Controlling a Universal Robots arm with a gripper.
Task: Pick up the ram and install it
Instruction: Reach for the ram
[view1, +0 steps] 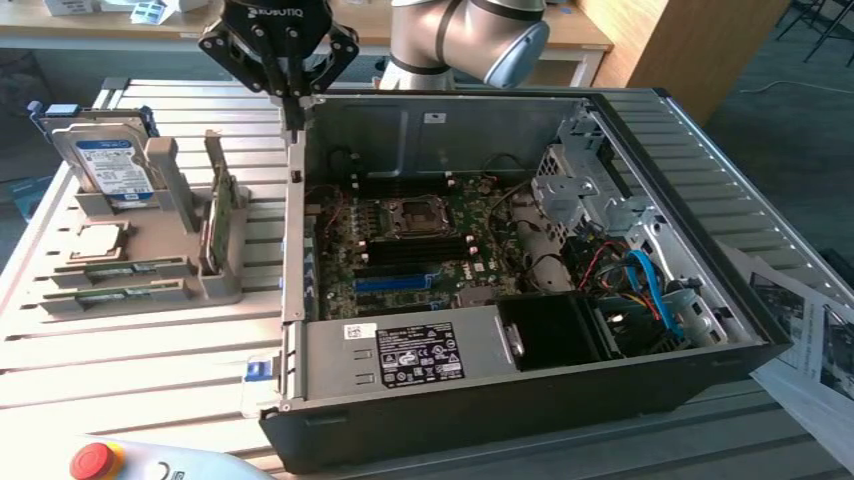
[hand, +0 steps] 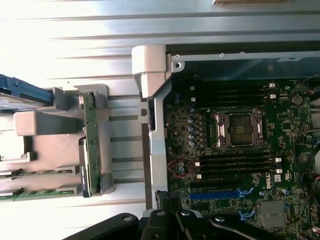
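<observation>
Nearest to me on the tabletop (view1: 134, 350) is the open case (view1: 534, 410), with the grey holder (view1: 160, 205) just beside its wall on the exterior view's left. The ram (view1: 220, 215) stands on its long edge in one of the two near slots of that holder. In the wrist view the ram (hand: 89, 122) reads as a thin green strip. Its long axis runs left to right, roughly square to the case wall. A second ram stick stands in the holder's other near slot, and the drive (view1: 107, 165) stands at its far end.

Inside the case, the board's dark memory slots (hand: 235, 162) sit empty beside the socket (hand: 239, 129).

Farthest back is my tool (view1: 295, 98), hanging over the case's far corner on the exterior view's left. Its fingers are closed together with nothing between them.

So I judge that the ram lies nearer than my tool and to the exterior view's left of it, well apart and below. The stick's thin top edge faces upward toward me.
</observation>
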